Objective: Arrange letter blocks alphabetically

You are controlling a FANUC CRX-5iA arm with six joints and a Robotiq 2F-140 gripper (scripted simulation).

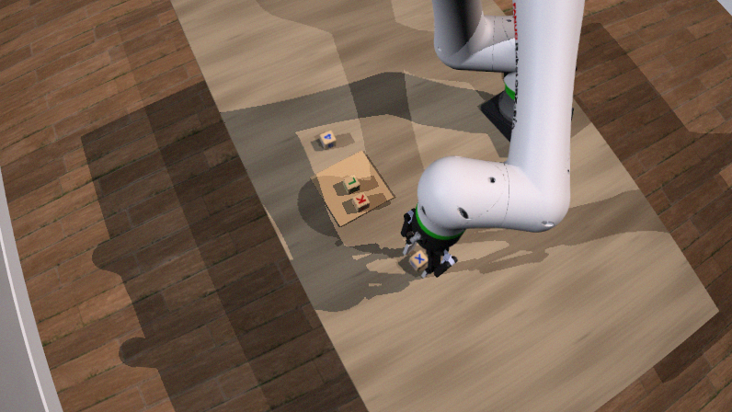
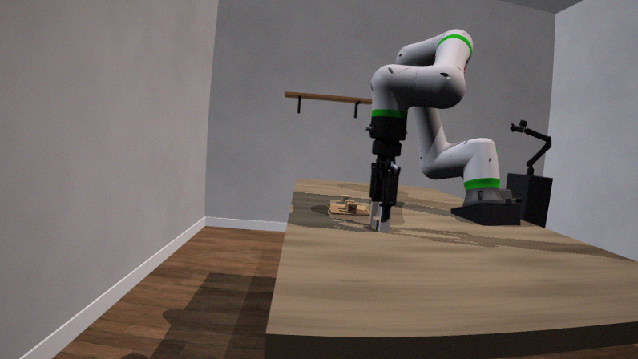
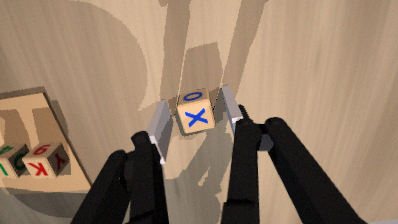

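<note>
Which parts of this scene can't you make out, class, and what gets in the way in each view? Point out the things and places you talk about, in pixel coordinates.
- Top view: part of the arm's base [image 1: 492,113], behind the arm.
- Exterior view: the X block's [image 2: 376,223] top letter; too small, partly behind the claw's [image 2: 380,226] fingers.
- Wrist view: the L block's [image 3: 11,161] far side, cut off by the left edge.

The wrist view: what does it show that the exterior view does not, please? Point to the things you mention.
Only the wrist view: a readable blue X on top of the block [image 3: 196,118] between the fingers, and a gap beside that block on both sides.

Only the exterior view: the wall shelf [image 2: 328,97], the robot's base [image 2: 490,214] and the dark pedestal [image 2: 529,195] behind it.

Both: the mat [image 2: 339,211] [image 3: 25,107], the fingers [image 2: 384,220] and the K block [image 2: 352,208] [image 3: 42,162].
</note>
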